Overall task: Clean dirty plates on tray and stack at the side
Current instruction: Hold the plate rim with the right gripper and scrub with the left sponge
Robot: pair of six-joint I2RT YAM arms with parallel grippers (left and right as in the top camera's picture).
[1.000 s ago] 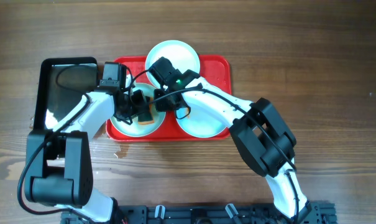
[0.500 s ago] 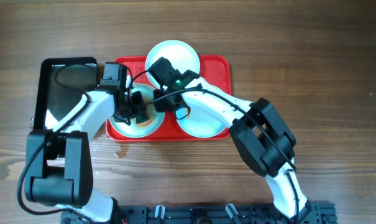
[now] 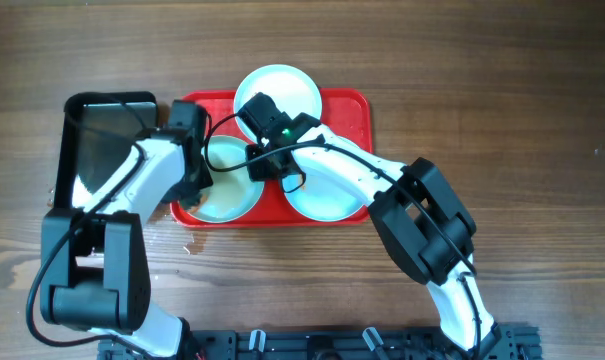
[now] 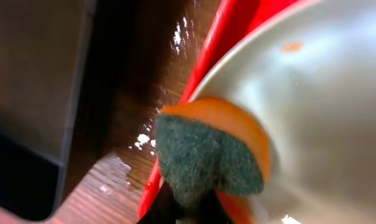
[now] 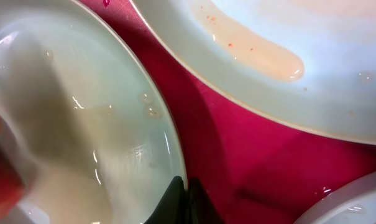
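The left tool (image 4: pixel 189 210) pinches a sponge (image 4: pixel 207 155) at the left rim of the near-left plate (image 3: pixel 230 188) on the tray (image 3: pixel 347 105), apparently scrubbing. The right tool (image 5: pixel 183 198) nips that plate's right rim, likely to steady it.

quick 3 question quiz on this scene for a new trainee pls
1. How many plates sit on the tray?
2. True or false: the left gripper holds a sponge.
3. The right gripper pinches the rim of which plate? A) far B) left C) right

Key: 1. three; 2. true; 3. B, the left plate.
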